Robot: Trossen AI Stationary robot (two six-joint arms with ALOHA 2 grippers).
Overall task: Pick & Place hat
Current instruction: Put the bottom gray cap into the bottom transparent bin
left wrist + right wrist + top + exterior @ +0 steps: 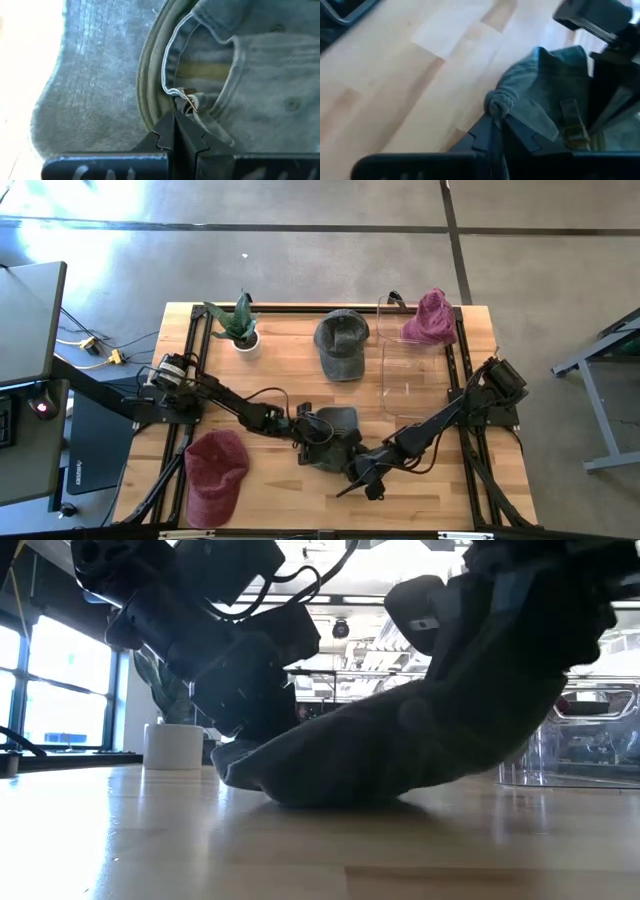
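A dark grey hat (335, 432) lies inside-up at the table's middle, between my two grippers. My left gripper (303, 428) is shut, with its tips at the hat's inner rim (165, 75) beside the brim (85, 95). My right gripper (352, 465) is shut on the hat's near right edge. In the low view the hat (400, 750) slopes up toward the right, and its lower left part (310, 795) rests on the table. My left gripper touches the hat with shut fingertips (165, 131) at the sweatband seam (172, 97), where brim and crown meet. It comes slanting down from the table's left. No cloth shows between the fingers. My right gripper pinches a bunched fold of the hat's edge (499, 104) between its two fingers, slanting down from the right. That side of the hat is raised off the table; the other side lies on it.
A potted plant (243, 330) stands far left. A second grey hat (340, 345) lies at the far middle. A clear container (405, 375) stands far right, with a pink hat (430, 320) at its far corner. A red hat (215, 475) lies near left.
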